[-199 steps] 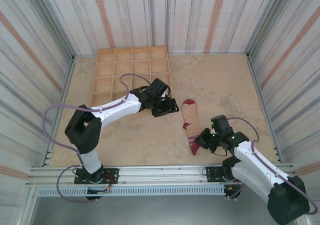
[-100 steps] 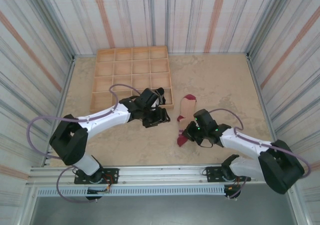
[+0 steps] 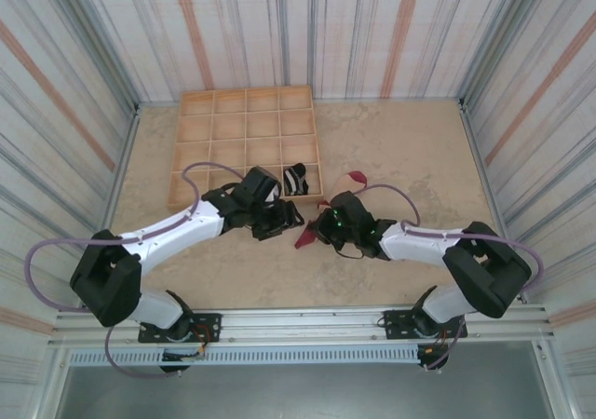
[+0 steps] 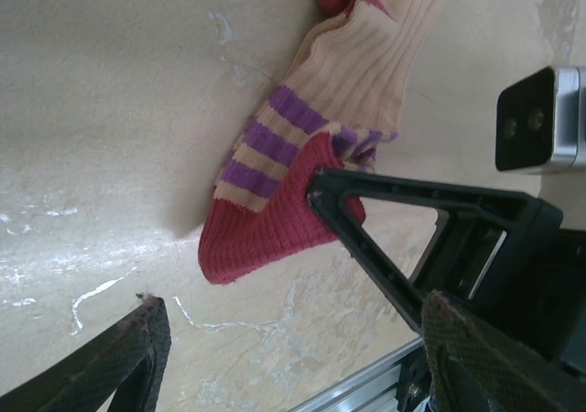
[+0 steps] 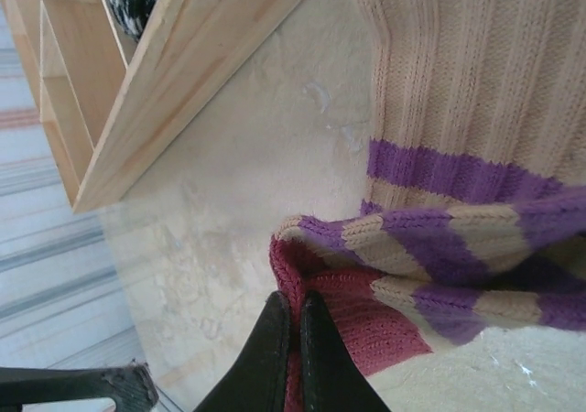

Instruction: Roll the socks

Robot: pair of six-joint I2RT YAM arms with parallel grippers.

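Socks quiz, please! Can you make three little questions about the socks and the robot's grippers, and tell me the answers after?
1. True or false: the black sock lies in a compartment of the wooden tray.
2. Pick one: which part of the beige sock does the right gripper pinch? A, the dark red end beside the purple stripes. B, the plain beige middle. C, nothing at all.
3. Fill the gap: the left gripper holds nothing, and its jaws stand ____.

Key: 1 true. 2 A. 3 open.
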